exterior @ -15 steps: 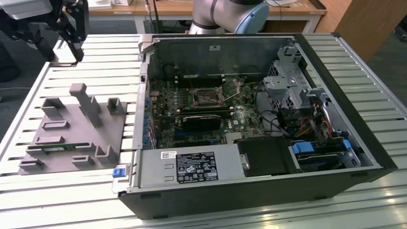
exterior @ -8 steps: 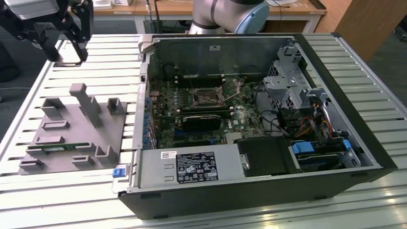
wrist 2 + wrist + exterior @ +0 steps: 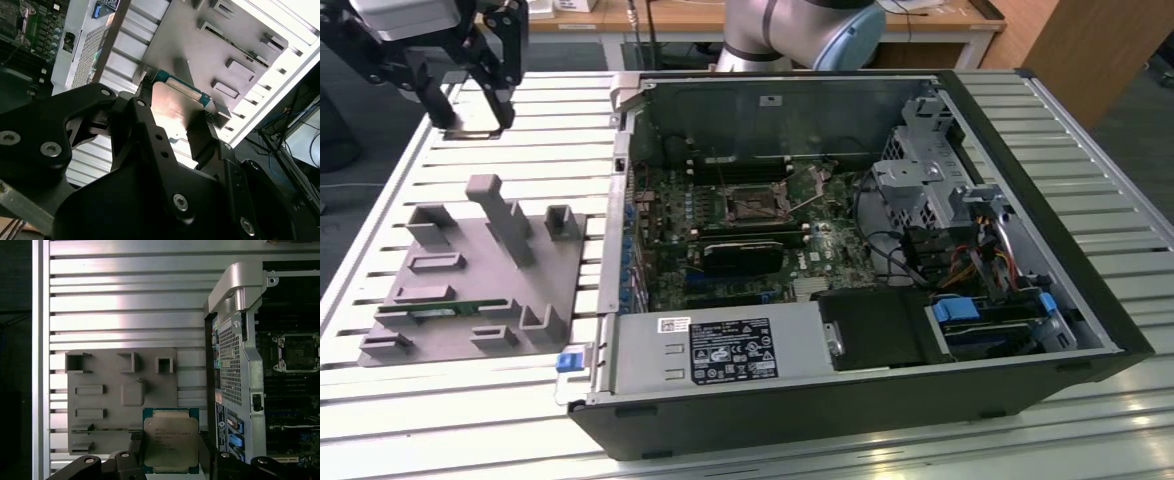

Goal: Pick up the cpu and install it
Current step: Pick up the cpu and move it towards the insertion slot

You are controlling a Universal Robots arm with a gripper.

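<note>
First wrist view shows my tool (image 3: 171, 452) clamped on the cpu (image 3: 170, 437), a finger (image 3: 136, 442) pressed against each of two opposite edges and the silver top facing the camera. The chip hangs in the air above the slatted worktop (image 3: 125, 300), with the grey tray (image 3: 100, 405) below it. In the exterior view my tool (image 3: 464, 125) is high at the exterior view's left, beyond the tray (image 3: 467, 290) and well apart from the socket (image 3: 754, 205) inside the open computer case (image 3: 854, 400). The thin sliver between the fingers there is probably the chip.

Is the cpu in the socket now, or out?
Out. The gripper holds the cpu by its edges outside the case, apart from the socket.
</note>
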